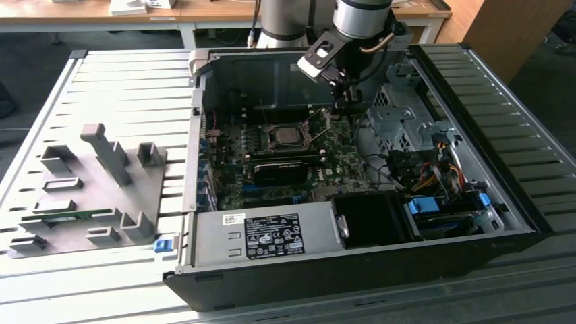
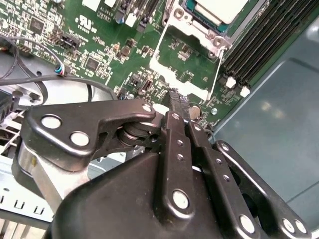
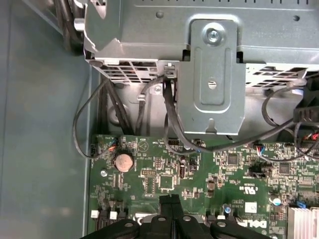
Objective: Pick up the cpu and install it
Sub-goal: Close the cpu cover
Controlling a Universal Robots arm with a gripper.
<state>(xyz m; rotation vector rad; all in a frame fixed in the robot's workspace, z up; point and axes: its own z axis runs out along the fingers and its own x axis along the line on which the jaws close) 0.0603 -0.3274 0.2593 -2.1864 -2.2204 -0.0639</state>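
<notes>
The black open-sided computer case (image 1: 360, 270) lay flat on the slatted grey metal desk (image 1: 117, 88), with the arm reaching down into it from twelve o'clock in the exterior view. The black two-fingered hand (image 1: 339, 108) hung low over the green motherboard (image 1: 342, 172), near the case's far wall. It was clenched: in both wrist views the fingertips (image 2: 172, 102) (image 3: 165, 201) were pressed flat together, with nothing visible between them.

The small flat square cpu with a silvery-grey metal top (image 1: 288, 137) sat in its socket on the motherboard. In the exterior view it was at about eight o'clock from the hand, close by but apart from it. The second wrist view caught the cpu (image 2: 219, 7) beyond the fingertips. A silvery metal frame (image 2: 160, 47) lay between them, beside the socket, with green board showing through its window.

In the first wrist view a round silvery coin battery (image 3: 123, 161) sat on the board past the fingertips, and a grey sheet-metal drive cage (image 3: 214, 74) rose beyond it. On the desk at nine o'clock from the case stood the grey plastic fixture blocks (image 1: 112, 158), well apart from the hand.
</notes>
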